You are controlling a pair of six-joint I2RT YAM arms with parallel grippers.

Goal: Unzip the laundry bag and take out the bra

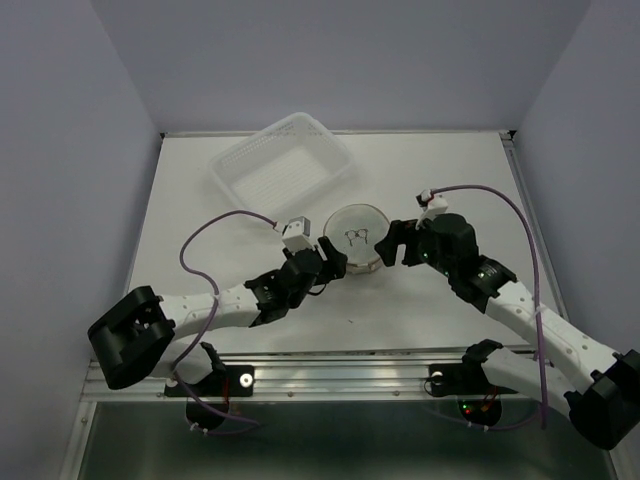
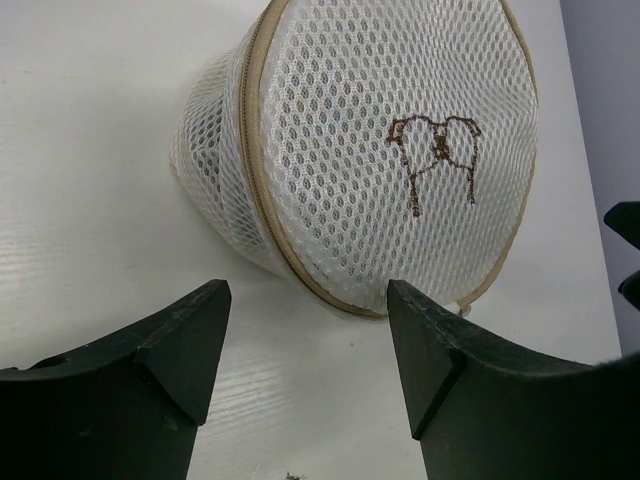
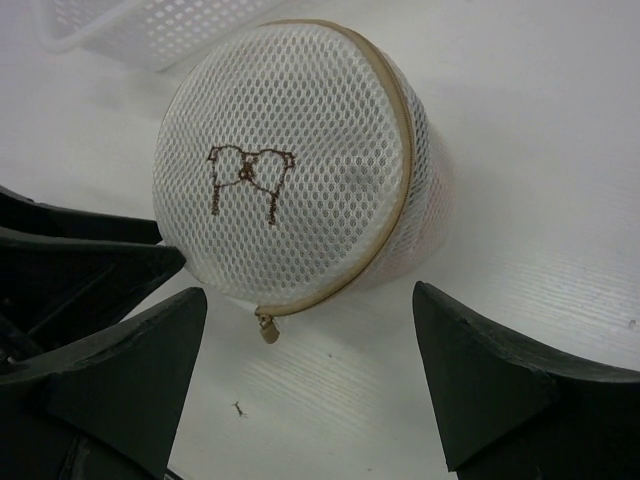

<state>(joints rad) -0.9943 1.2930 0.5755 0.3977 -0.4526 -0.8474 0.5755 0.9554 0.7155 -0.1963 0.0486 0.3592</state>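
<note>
Left gripper and right gripper, black, two-fingered, both spread wide and empty, flank the round white mesh laundry bag, tan-rimmed and zipped shut at mid-desk. Beyond it, a rectangular white plastic basket lies near the far-left corner.

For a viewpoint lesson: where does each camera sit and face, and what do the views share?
Top: overhead from the near side, looking down; left arm, right arm, bag between them.
Left wrist: low, facing the bag; left fingers below.
Right wrist: low, facing it from the opposite side; right fingers below.
Shared: the bag, in all.
</note>
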